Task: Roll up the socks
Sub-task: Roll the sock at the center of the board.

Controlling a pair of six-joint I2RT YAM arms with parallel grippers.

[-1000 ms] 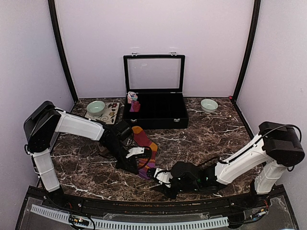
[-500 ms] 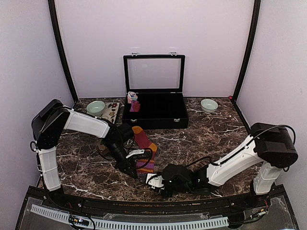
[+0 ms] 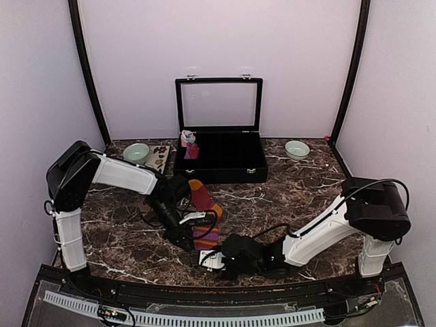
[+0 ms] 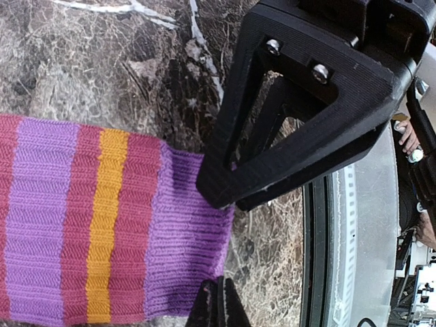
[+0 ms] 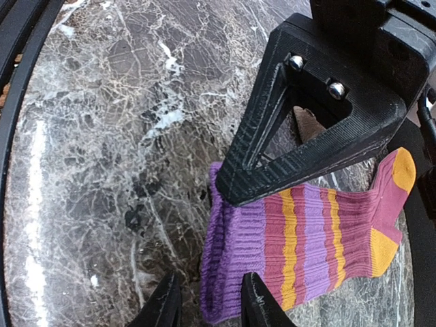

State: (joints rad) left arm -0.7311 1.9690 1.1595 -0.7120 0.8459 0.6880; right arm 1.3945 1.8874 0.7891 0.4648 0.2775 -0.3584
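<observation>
The red-maroon sock pair [image 3: 204, 216] lies flat on the marble, orange toe toward the box, purple-orange striped cuff toward me. My left gripper [image 3: 189, 240] is at the cuff's left side. In the left wrist view it [image 4: 214, 248] is closed, with one fingertip [image 4: 216, 194] on the purple cuff [image 4: 180, 238] and the other at its edge. My right gripper [image 3: 208, 259] is at the cuff's near end. In the right wrist view it [image 5: 211, 248] is open, with the cuff [image 5: 238, 272] between the jaws. I cannot make out the tan-brown pair.
An open black case [image 3: 231, 176] stands at the back centre, with a pink and light-blue bundle [image 3: 189, 141] in its left corner. Pale green bowls sit at back left [image 3: 136, 152] and back right [image 3: 296, 148]. The table's front rail [image 4: 340, 259] is close to the cuff.
My right gripper has moved left along the front edge up to the sock's cuff. My left gripper has shifted slightly toward me, to the cuff. The sock stays in place.
</observation>
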